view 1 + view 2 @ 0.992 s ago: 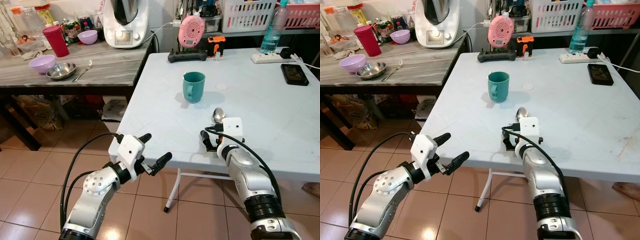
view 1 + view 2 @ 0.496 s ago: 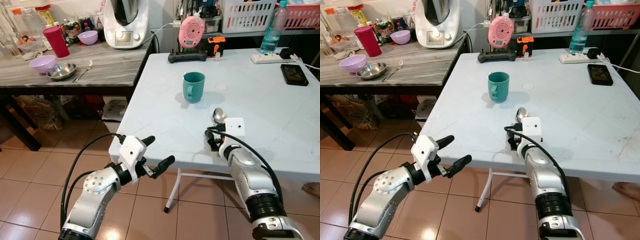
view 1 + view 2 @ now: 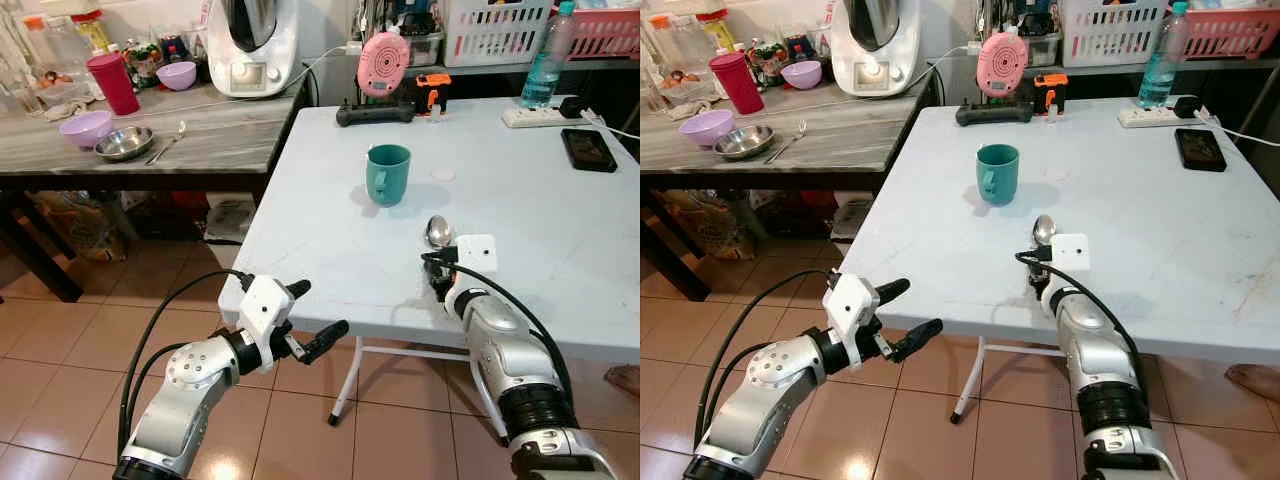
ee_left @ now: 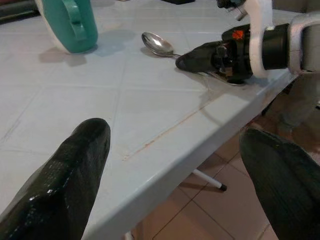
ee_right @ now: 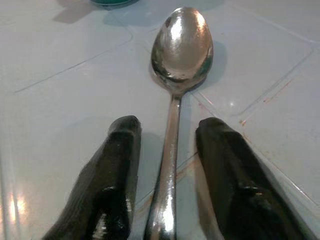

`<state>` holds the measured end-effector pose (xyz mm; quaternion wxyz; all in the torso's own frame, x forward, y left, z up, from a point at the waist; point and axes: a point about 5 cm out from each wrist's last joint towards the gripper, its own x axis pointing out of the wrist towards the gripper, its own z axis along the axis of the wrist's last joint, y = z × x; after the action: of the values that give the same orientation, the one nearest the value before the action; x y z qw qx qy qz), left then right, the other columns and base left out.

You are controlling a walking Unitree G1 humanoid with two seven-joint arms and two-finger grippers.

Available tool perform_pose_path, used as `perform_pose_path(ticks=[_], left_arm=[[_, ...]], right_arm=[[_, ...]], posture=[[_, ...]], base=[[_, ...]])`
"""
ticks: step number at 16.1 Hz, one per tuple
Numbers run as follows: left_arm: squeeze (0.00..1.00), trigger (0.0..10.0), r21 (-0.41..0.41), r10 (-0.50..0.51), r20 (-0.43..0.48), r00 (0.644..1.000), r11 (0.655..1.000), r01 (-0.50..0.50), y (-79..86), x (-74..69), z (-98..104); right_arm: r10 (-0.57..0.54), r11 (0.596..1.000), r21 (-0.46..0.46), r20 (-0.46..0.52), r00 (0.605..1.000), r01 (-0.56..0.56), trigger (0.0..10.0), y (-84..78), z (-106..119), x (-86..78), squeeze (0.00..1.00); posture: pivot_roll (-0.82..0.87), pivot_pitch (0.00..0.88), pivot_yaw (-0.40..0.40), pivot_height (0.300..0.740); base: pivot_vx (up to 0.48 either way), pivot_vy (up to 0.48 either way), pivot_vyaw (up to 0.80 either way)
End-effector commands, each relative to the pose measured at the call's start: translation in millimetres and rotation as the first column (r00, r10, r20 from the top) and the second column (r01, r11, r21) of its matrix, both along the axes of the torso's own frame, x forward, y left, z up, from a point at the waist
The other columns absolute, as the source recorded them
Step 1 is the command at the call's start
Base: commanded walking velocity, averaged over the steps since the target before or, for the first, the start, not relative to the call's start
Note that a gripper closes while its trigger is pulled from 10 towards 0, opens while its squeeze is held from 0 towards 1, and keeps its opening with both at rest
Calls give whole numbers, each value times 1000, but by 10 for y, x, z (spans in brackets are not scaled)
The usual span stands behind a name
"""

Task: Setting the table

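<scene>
A steel spoon (image 3: 437, 231) lies on the white table (image 3: 330, 230) near its front edge, bowl pointing away from me. My right gripper (image 3: 436, 274) rests low on the table, open. Its two fingers (image 5: 120, 150) lie either side of the spoon handle (image 5: 169, 135) with a small gap on each side. A teal mug (image 3: 387, 173) stands upright further back, mid-table. My left gripper (image 3: 318, 312) hangs open and holds nothing, just off the table's front left edge, above the floor.
A grey counter (image 3: 200, 135) on the left carries purple bowls (image 3: 84, 127), a steel bowl (image 3: 123, 142), a red cup (image 3: 112, 82) and a white appliance (image 3: 252, 45). At the table's back are a pink device (image 3: 383, 63), a power strip (image 3: 540, 115) and a black phone (image 3: 588, 148).
My right gripper has shifted a little to the right, lining up along the spoon handle. The left gripper has sunk slightly. Spoon and mug have stayed put.
</scene>
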<state>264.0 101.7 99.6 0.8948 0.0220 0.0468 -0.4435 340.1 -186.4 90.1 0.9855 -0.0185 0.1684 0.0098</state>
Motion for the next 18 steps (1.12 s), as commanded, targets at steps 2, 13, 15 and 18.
perform_pose_path(ticks=[2, 13, 15, 18], left_arm=[[0, 10000, 26, -15, 4, 1000, 1000, 15, 23, 3, 21], [0, 10000, 68, 2, -29, 1000, 998, 0, 50, 17, -43], [0, 10000, 72, 6, -26, 1000, 997, -4, 52, 18, -46], [0, 10000, 67, 112, 24, 993, 991, -114, 130, 115, -8]], right_arm=[[6, 1000, 17, -78, 997, -5, 0, 4, -130, -31, 0], [20, 1000, 21, -79, 997, -18, 0, 57, -161, -61, 0], [6, 1000, 24, -51, 999, -5, 0, 46, -103, -44, 0], [-67, 997, 52, 131, 989, 60, 0, 18, 207, -23, 0]], posture=[[-236, 0, 115, 740], [-243, 0, 119, 740], [-240, 0, 117, 740], [-235, 0, 113, 740]], base=[[0, 0, 0], [0, 0, 0], [0, 0, 0], [0, 0, 0]])
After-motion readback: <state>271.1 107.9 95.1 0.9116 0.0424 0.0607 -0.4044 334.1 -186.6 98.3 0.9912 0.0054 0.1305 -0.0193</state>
